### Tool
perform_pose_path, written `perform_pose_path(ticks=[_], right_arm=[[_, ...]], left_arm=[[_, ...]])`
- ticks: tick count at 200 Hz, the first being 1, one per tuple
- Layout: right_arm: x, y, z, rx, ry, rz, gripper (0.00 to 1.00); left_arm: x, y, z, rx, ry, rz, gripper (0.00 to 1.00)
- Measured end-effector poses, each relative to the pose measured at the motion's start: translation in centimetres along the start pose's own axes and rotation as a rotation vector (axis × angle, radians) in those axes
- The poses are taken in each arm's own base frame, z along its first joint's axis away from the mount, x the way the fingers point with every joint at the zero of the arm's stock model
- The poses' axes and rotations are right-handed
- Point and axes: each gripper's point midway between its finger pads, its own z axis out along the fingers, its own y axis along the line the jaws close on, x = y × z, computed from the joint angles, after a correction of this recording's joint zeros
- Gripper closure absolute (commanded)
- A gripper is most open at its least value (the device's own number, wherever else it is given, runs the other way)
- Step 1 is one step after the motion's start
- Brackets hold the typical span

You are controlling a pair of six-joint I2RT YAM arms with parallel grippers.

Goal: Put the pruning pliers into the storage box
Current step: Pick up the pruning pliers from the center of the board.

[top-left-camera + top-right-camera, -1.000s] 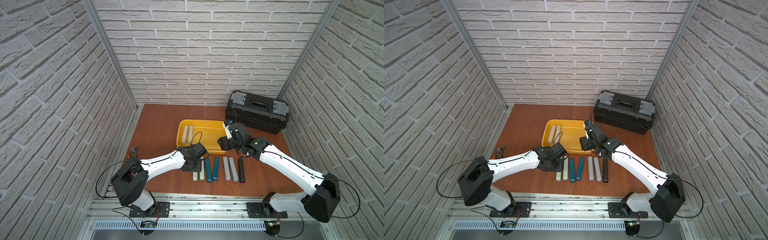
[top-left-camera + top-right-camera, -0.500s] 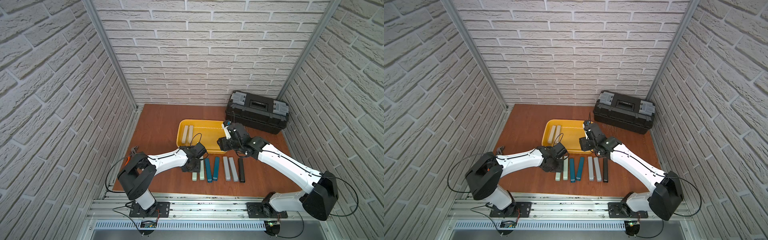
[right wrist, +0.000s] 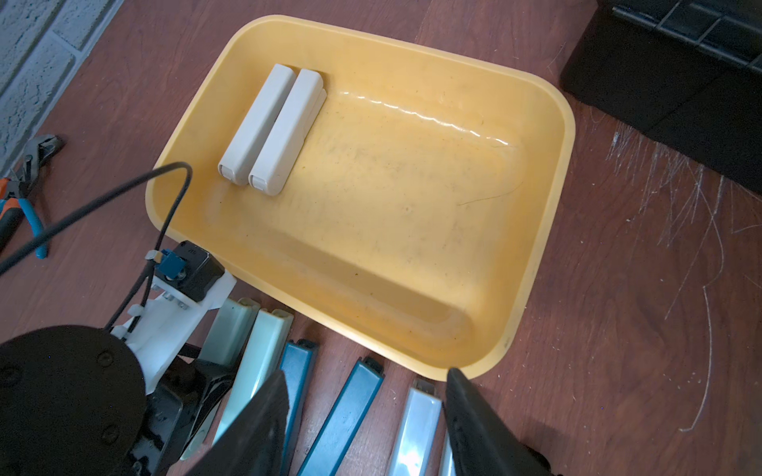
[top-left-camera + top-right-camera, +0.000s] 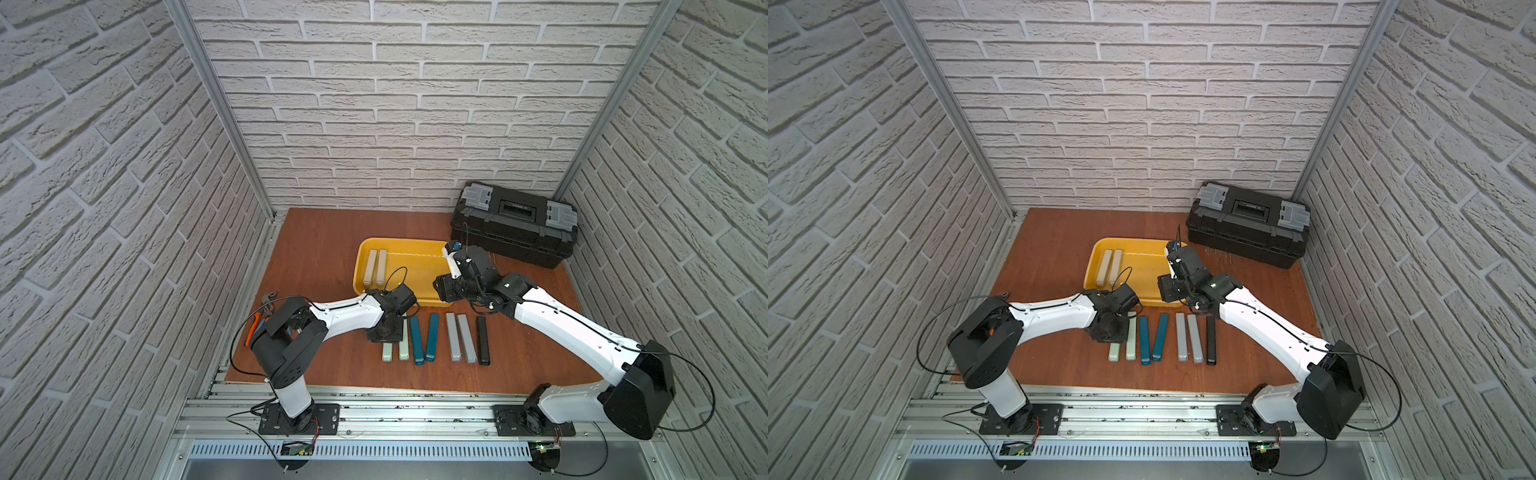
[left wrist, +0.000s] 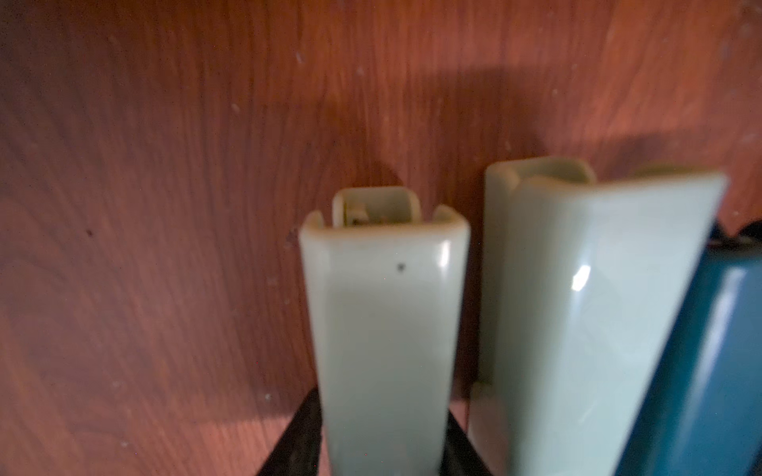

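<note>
**On the bench [image 4: 316, 257], our left pincer [image 5: 379, 428] grips a mint green bar [image 5: 383, 329]**

Along the bench's front we see seven bars [image 4: 466, 338] in a row: two mint green, two teal [image 4: 416, 340], two grey [image 4: 453, 336], one black [image 4: 483, 340]. Our left pincer is clenched on the outermost mint green bar, a finger against each long side. The second mint green bar [image 5: 577, 309] lies just beside it. Our right pincer [image 3: 366, 373] hovers released above the storage box, nothing between its fingers. Behind the row, the yellow storage box [image 4: 415, 266] holds two beige bars [image 4: 370, 268] side by side at its left end.
</note>
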Motion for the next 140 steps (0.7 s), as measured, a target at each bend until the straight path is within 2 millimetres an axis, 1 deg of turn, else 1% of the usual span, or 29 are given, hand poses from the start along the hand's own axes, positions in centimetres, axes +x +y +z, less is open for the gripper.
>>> perform_pose_path(ticks=[16,28,50,71,102,124,140], right_arm=[[0.0,0.0,0.0,-0.002,-0.001,0.004,0.4],[-0.1,0.1,0.0,-0.005,-0.004,0.007,0.4],[-0.1,0.1,0.0,-0.006,-0.005,0.007,0.4],[-0.2,0.1,0.0,-0.007,-0.006,0.008,0.4],[-0.2,0.2,0.0,-0.008,-0.006,0.007,0.4],[-0.2,0.2,0.0,-0.008,-0.008,0.007,0.4],[-0.3,0.2,0.0,-0.008,-0.01,0.007,0.41]], left_arm=[[0.0,0.0,0.0,-0.001,0.001,0.0,0.73],[0.0,0.1,0.0,-0.002,0.002,-0.001,0.79],[0.1,0.1,-0.1,-0.004,0.004,-0.001,0.8],[0.2,0.2,-0.8,0.002,-0.002,-0.004,0.8],[0.2,0.3,-3.3,0.027,-0.029,-0.006,0.8],[-0.3,0.1,-5.9,0.047,-0.053,-0.006,0.79],[-1.2,-0.4,-8.0,0.068,-0.083,-0.009,0.79]])
